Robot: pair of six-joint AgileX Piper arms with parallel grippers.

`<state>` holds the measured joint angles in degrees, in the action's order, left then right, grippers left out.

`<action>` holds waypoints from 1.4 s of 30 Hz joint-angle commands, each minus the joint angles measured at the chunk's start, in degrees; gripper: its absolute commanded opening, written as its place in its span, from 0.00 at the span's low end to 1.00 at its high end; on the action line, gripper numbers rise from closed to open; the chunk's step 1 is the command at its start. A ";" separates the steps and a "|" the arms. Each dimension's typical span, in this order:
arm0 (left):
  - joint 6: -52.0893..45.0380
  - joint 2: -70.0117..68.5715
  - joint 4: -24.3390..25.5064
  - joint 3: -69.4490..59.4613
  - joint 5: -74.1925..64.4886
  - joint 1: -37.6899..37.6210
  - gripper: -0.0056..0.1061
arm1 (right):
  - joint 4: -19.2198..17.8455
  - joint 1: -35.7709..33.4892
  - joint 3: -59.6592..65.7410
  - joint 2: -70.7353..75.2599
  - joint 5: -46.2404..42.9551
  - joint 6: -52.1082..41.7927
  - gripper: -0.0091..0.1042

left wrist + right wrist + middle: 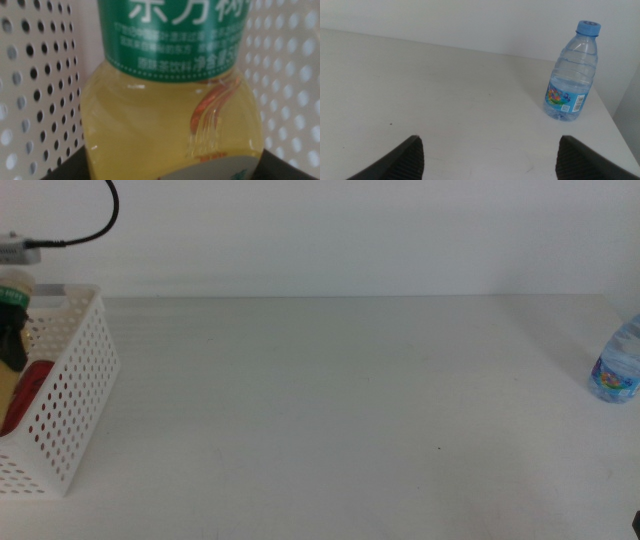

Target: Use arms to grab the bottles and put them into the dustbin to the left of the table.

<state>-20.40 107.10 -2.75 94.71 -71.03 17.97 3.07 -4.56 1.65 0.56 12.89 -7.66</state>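
The table [340,410] fills the middle view, wide, matte and pale. At its nine o'clock edge sits the dustbin [75,395], white with rows of round holes, and it's already busy in there: the red soda can [27,392] lies tilted against the near wall, seen partly through the perforations. Over the bin's nine o'clock side, the left gripper [12,345] hangs dark inside the basket, only partly in frame.

Switch to the left wrist view and the tea bottle [172,110] is huge in the lens, pale-yellow liquid under a green label, perforated dustbin walls on both sides of it. The two dark jaws sit tight against the bottle's flanks at the base of the shot, clamped on it.

Over at three o'clock on the table, the water bottle [617,363] stands upright by the edge, blue cap, blue label, well apart from the bin. The right gripper [490,157] faces it from a distance, jaws spread wide with bare table between them, holding nothing.
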 commanded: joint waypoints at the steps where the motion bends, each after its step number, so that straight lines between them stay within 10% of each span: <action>1: 0.88 -3.75 1.54 0.99 -4.30 0.05 0.01 | -0.38 0.20 -0.46 1.58 -4.00 -0.46 0.72; 16: 0.88 -2.99 5.59 0.47 -2.56 0.05 0.05 | -0.38 0.20 -0.46 1.58 -4.00 -0.46 0.72; 33: 1.51 -1.02 4.95 0.81 -0.13 -0.10 0.85 | -0.38 0.20 -0.46 1.58 -4.00 -0.46 0.72; 42: 6.44 -4.56 1.29 1.86 0.67 -0.14 0.86 | -0.38 0.20 -0.46 1.58 -4.00 -0.46 0.72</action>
<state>-15.11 107.15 0.56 94.75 -70.68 17.99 3.07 -4.56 1.65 0.56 12.89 -7.66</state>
